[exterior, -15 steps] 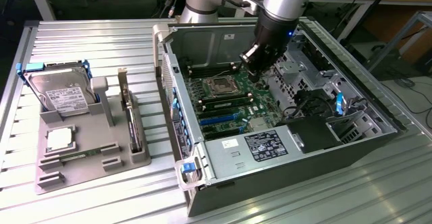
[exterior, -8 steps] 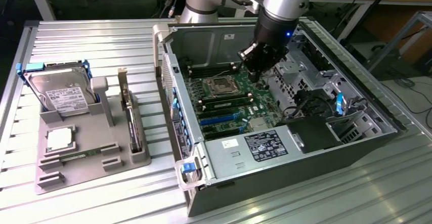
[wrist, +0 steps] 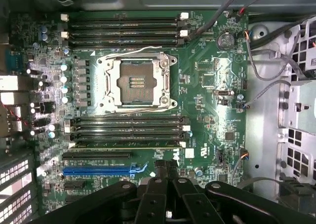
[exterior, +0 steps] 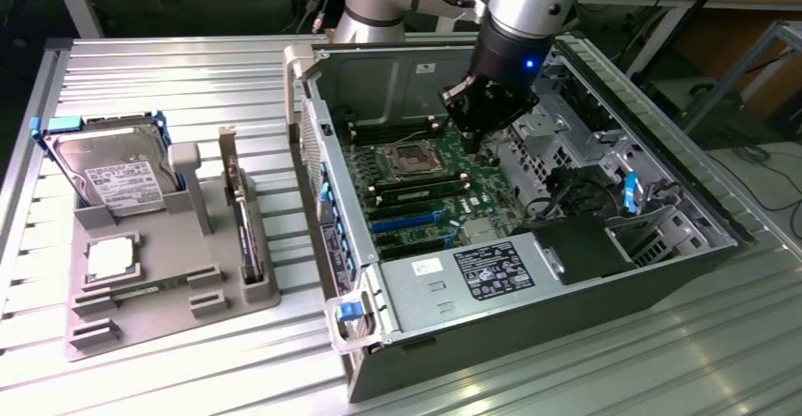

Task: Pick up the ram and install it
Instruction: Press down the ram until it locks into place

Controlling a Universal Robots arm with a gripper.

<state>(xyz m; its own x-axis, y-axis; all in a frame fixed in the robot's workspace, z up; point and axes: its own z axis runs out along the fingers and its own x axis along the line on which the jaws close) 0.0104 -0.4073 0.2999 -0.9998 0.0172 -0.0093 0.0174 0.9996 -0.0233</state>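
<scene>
Lying in a memory slot of the motherboard (exterior: 433, 177), just beside the empty processor socket (exterior: 408, 158), what appears to be the ram (exterior: 420, 189) sits edge-up, its long axis parallel to the neighbouring slots. From the pincer (exterior: 472, 142) it lies slightly toward the exterior view's left and lower. In the wrist view the pincer (wrist: 163, 167), fingers pressed together and holding nothing, hovers just beside the ram (wrist: 123, 146). The arm (exterior: 532, 7) reaches steeply down into the open computer case (exterior: 539, 289) on the bench (exterior: 163, 78).
</scene>
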